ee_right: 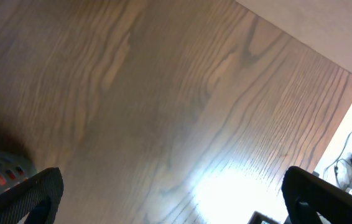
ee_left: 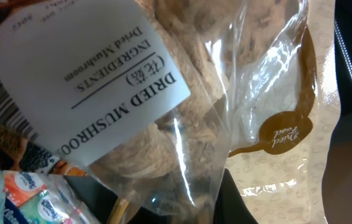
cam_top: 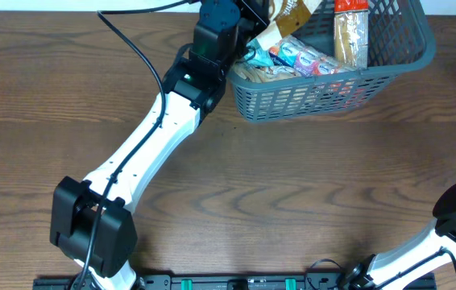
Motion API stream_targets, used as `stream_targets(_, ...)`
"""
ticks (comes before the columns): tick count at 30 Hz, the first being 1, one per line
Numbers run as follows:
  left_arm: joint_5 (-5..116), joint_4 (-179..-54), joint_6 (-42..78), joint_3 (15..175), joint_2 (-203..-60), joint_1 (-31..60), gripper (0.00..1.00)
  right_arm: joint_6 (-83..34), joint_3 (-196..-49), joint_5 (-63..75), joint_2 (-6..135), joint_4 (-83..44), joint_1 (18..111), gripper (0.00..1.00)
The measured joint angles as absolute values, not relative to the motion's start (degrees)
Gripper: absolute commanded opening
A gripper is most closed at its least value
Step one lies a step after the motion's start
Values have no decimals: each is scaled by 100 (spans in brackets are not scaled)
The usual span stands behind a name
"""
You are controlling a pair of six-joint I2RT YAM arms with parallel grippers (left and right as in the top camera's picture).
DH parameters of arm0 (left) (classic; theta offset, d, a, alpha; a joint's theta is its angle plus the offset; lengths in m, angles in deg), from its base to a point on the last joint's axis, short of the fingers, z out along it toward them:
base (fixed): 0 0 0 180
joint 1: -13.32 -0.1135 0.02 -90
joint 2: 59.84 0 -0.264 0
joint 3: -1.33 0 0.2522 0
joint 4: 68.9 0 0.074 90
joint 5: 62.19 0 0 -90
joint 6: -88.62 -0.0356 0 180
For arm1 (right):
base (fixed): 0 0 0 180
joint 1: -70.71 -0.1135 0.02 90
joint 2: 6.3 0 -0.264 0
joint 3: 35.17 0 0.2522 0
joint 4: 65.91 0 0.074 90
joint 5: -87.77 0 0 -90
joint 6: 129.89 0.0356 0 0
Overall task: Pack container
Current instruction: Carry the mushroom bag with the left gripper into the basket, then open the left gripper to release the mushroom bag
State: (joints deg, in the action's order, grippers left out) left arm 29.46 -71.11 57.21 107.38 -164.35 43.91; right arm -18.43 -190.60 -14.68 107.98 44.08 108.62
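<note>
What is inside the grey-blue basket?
A clear bag of dried mushrooms, small colourful packets and a tall red-topped packet lie in the basket. Its floor, and anything beneath them, is covered.

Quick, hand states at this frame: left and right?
Left hand: appears closed on the dried mushroom bag.
Right hand: open, holding nothing.
</note>
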Motion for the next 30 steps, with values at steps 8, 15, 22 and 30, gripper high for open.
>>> stream_targets(8,3090,-7659,5705,10738,-16432,4426,6,-1845,-19060,-1468,10798,4408,10862,99)
stream_targets(15,3142,-8118,5458,10738,-16432,4493,10,-1845,-19060,-1468,10798,4405,10862,99)
stream_targets(22,3155,-8304,5360,10738,-16432,4493,10,-1843,-19060,-1468,10798,4405,10862,99)
stream_targets(30,3180,-8370,5242,10738,-16432,4493,47,-1843,-19060,-1468,10798,4405,10862,99)
